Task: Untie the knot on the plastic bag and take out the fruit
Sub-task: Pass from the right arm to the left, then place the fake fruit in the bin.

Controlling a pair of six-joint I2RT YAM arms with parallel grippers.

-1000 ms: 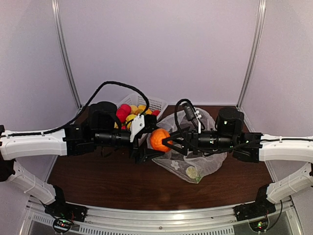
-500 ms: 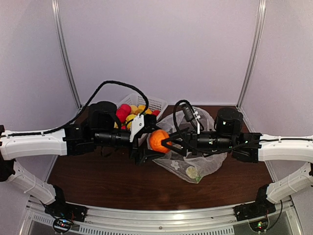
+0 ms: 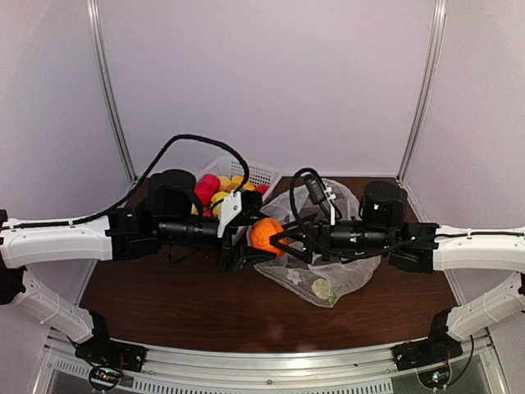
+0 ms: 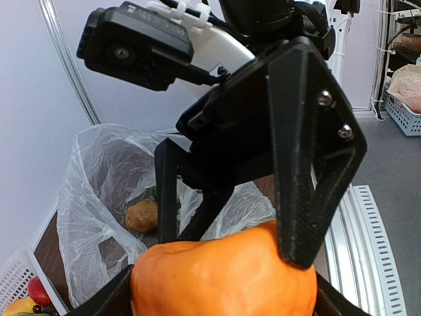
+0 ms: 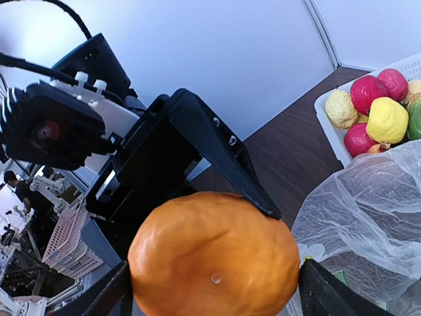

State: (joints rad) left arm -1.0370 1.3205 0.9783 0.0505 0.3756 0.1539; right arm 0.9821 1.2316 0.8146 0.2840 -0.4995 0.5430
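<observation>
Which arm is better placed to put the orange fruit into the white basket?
Left. Both pincers are at the orange fruit, but the white basket stands just beyond the left pincer, on its own side. The right pincer would probably need to reach past the left arm.

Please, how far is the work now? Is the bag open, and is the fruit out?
Done: the bag lies open, and no knot shows. In hand: the orange fruit is up in the air in the left gripper. The right gripper is around it too, but it is opening. Left: a brown fruit lies inside the bag.
</observation>
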